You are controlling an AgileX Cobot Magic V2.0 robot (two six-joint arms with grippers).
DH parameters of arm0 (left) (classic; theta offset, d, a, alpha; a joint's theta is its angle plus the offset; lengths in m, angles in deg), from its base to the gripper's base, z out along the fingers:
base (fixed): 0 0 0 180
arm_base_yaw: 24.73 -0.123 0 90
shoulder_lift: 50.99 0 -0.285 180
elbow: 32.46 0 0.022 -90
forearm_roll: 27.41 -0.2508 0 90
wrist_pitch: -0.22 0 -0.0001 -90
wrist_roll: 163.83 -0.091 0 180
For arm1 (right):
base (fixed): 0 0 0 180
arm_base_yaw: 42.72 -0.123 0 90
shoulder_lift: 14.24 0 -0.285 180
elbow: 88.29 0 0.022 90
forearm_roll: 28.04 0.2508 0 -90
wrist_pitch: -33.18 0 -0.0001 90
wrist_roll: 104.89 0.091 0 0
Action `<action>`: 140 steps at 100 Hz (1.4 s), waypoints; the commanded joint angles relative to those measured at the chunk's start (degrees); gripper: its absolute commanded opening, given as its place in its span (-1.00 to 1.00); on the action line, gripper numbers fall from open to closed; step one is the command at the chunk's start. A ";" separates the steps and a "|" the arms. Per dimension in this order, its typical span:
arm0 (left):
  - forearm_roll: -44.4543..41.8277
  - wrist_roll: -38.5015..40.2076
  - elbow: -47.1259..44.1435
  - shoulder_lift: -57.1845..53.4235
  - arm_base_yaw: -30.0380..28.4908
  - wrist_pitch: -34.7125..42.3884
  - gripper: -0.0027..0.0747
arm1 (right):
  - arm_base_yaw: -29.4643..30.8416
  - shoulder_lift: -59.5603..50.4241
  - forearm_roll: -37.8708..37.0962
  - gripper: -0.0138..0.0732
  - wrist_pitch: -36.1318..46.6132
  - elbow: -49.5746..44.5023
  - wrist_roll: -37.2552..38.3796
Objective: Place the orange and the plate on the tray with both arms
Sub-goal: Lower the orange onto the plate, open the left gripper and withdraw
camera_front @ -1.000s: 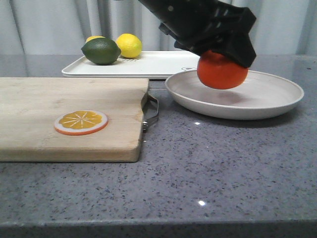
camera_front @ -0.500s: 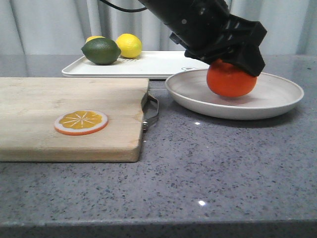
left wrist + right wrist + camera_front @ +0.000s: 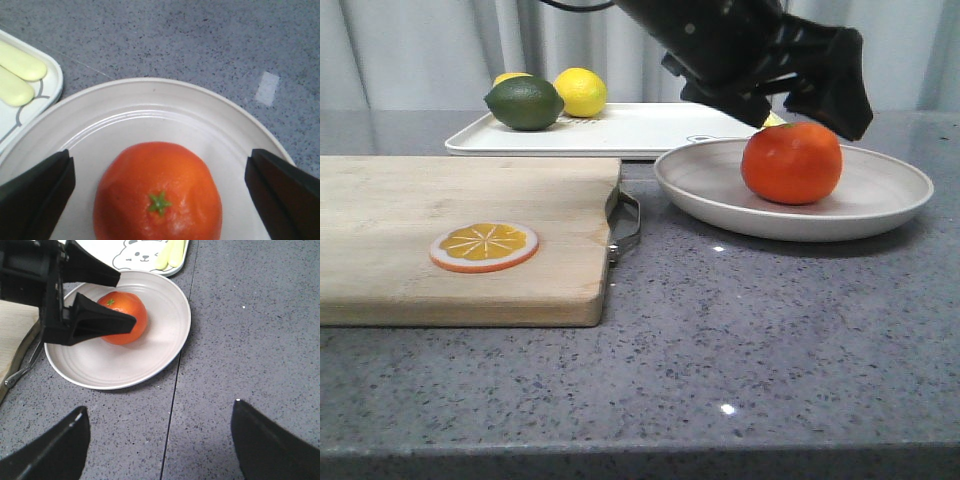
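The orange (image 3: 792, 163) rests on the off-white plate (image 3: 880, 200), to the right of the cutting board. My left gripper (image 3: 805, 108) hovers just above it, open, with its fingers spread to either side and not touching. The left wrist view shows the orange (image 3: 157, 197) between the wide-open jaws of the left gripper (image 3: 159, 165), on the plate (image 3: 150, 110). The white tray (image 3: 630, 130) lies behind the plate. My right gripper (image 3: 160, 415) is open and empty above bare counter, near the plate (image 3: 165, 330). It is out of the front view.
A lime (image 3: 524, 103) and a lemon (image 3: 580, 92) sit on the tray's left end. A wooden cutting board (image 3: 450, 200) with an orange slice disc (image 3: 484, 247) lies at the left, its metal handle (image 3: 628, 225) close to the plate.
My left gripper lowered the orange onto the plate, opened and let it go. The orange now rests on the plate by itself.
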 commanded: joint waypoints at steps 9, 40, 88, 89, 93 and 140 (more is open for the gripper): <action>1.23 1.82 1.84 -8.73 -0.35 2.44 0.78 | -0.11 0.35 0.61 0.65 3.74 2.08 -0.40; -2.04 2.89 -8.45 -23.47 -4.56 7.17 0.55 | -0.11 0.35 0.55 0.65 3.84 1.92 -0.40; -3.07 2.99 -46.56 -57.62 -12.85 22.07 0.55 | -0.11 0.35 0.55 0.65 4.12 1.91 -0.40; -3.07 2.99 -46.99 -58.52 -13.14 22.07 0.55 | -0.11 0.35 0.55 0.65 4.12 1.91 -0.40; -3.07 3.11 -49.52 -61.04 -13.97 22.07 0.55 | -0.11 0.35 0.55 0.65 4.12 1.91 -0.40; -3.07 3.11 -62.23 -76.11 -22.21 21.86 0.55 | -0.11 0.40 1.26 0.65 6.23 1.91 -0.40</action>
